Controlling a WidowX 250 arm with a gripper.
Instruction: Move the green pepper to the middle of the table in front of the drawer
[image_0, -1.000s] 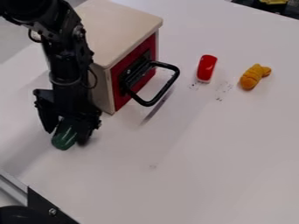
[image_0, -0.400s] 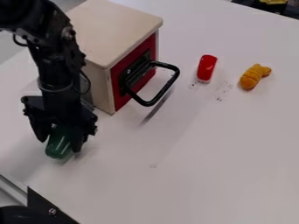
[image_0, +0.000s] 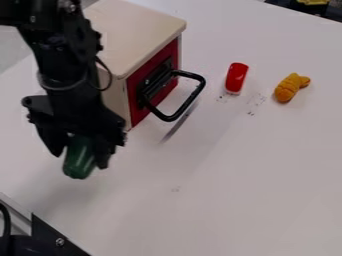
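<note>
One green pepper (image_0: 78, 165), clamped in my claw (image_0: 80, 158), low and left of drawer box (image_0: 133, 32). Next, red front (image_0: 137, 112) with big black handle (image_0: 189, 101). Then red tube (image_0: 236, 78), then lumpy orange toy (image_0: 288, 89), both on white table (image_0: 247, 175).

I can count one green pepper (image_0: 79, 165) and one gripper (image_0: 81, 161) at the left, one box (image_0: 137, 32) with one handle (image_0: 199, 79) upper left, and one red object (image_0: 236, 77) and one orange object (image_0: 288, 90) upper right.
</note>
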